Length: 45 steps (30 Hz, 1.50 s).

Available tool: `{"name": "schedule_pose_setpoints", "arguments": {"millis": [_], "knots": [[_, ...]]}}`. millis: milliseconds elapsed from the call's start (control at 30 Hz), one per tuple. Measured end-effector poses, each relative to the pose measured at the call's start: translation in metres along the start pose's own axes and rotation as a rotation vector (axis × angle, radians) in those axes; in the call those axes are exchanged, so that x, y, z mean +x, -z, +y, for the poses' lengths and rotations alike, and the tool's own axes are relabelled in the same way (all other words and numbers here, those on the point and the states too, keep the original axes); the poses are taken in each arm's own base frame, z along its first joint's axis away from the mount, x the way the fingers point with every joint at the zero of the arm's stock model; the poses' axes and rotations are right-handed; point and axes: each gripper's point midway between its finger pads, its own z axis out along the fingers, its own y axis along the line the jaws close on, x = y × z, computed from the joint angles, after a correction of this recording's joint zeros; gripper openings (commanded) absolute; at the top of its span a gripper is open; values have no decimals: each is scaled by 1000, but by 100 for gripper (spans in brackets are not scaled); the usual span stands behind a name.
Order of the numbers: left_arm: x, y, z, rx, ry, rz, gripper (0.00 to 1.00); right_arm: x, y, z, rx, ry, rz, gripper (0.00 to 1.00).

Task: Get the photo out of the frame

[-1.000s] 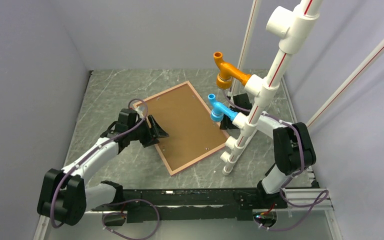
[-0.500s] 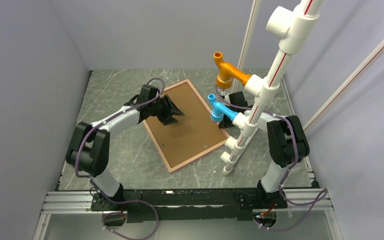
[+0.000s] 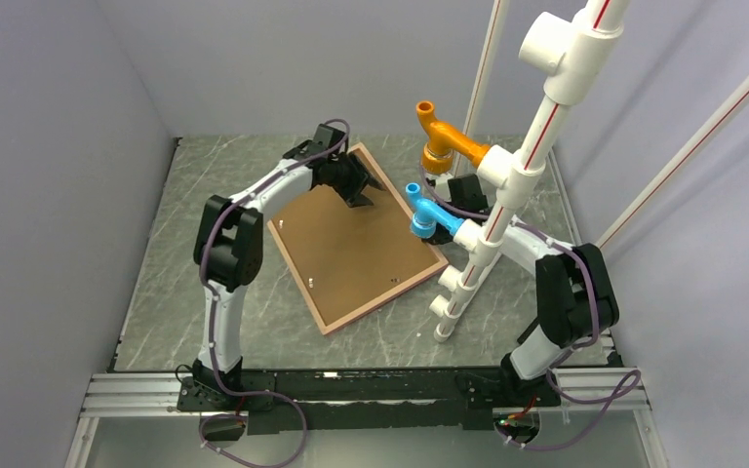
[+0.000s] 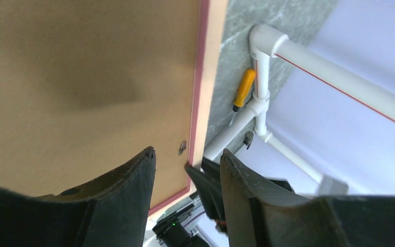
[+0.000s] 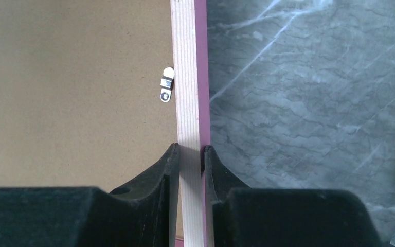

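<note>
Two arms, one frame: what has changed? asks the desk.

Me: On the grey marble table (image 3: 205, 195), the frame (image 3: 386, 297) lies face down with its pale wood back uppermost. The brown backing board (image 3: 351, 244) is still seated in it. The frame has turned a little on the table in the last second. The big move is mine: the left gripper (image 4: 186, 152) has swung from the frame's near-left edge across to its far corner. It now hovers there with fingers spread wide, touching nothing that I can see.

Desk: And the other side?

Me: The right gripper (image 5: 190, 146) is pinched on the frame's right rail, one finger on the board side and one on the pink outer side. I judge it is steadying the frame.

Desk: The photo?

Me: Not in view. I judge it sits beneath the board, so nothing is out yet. A small metal turn clip (image 5: 167, 85) lies on the board just beside the right rail; I cannot tell whether it still locks. With one side anchored and the free gripper at the far corner, I read the step in hand as getting at the clips or the board's edge. The task looks barely begun.
</note>
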Motion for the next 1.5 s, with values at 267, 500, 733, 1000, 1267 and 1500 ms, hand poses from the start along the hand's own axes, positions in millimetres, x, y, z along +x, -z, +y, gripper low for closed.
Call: {"name": "schedule_pose_setpoints", "arguments": {"millis": [267, 500, 733, 1000, 1267, 1500], "knots": [[12, -23, -1, -125, 57, 1, 50, -3, 9, 20, -32, 44, -30, 0], [15, -14, -11, -169, 58, -43, 49, -9, 15, 25, -29, 69, -54, 0], [7, -17, 1, -247, 33, -70, 49, -5, 23, 32, -45, 107, -80, 0], [1, -18, 6, -257, -60, -95, 48, -14, 40, 49, -86, 164, -139, 0], [8, -16, 1, -176, -183, -115, 53, -7, 38, 57, -110, 175, -120, 0], [9, -17, -14, -121, -225, -122, 42, -7, 42, 70, -145, 196, -128, 0]]}}
